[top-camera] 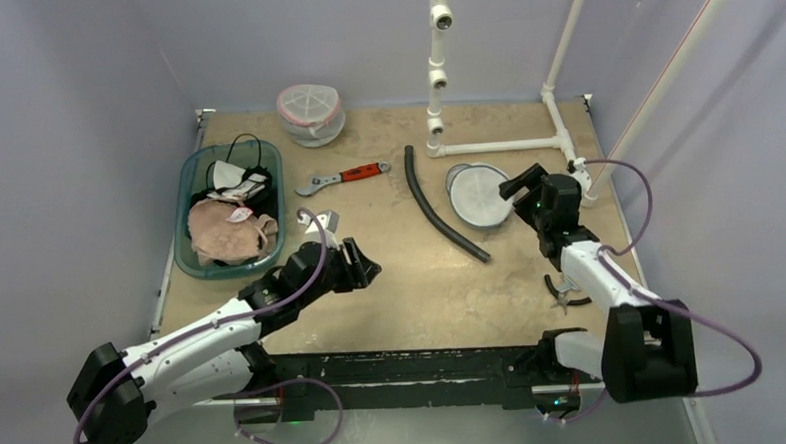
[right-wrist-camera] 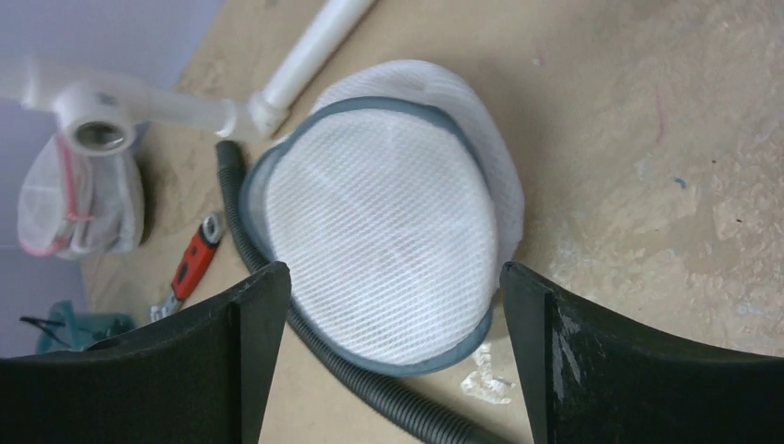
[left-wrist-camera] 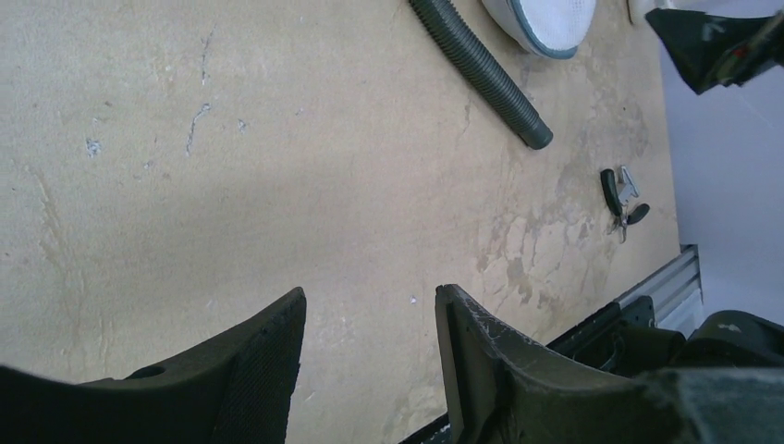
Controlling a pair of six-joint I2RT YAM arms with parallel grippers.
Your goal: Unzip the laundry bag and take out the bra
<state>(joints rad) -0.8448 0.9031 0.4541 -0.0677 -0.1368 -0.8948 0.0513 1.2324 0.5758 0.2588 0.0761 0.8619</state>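
A round white mesh laundry bag [top-camera: 476, 193] with a grey rim lies flat at the table's right centre. Its zipper does not show. My right gripper [top-camera: 521, 187] hangs just right of it, open. In the right wrist view the bag [right-wrist-camera: 388, 213] fills the space ahead of the spread fingertips of that gripper [right-wrist-camera: 393, 277], which touch nothing. A beige bra [top-camera: 227, 234] lies in the teal bin [top-camera: 192, 171] at the left. My left gripper [top-camera: 359, 264] stands open over bare table near the middle, and in its own view the left gripper [left-wrist-camera: 370, 301] has nothing between its fingers.
A second mesh bag [top-camera: 310, 113] with a pink rim sits at the back. A red-handled wrench [top-camera: 343, 177], a black corrugated hose [top-camera: 439, 215] and a white pipe frame [top-camera: 496, 145] lie around the grey-rimmed bag. Small pliers [top-camera: 565, 293] rest beside the right arm.
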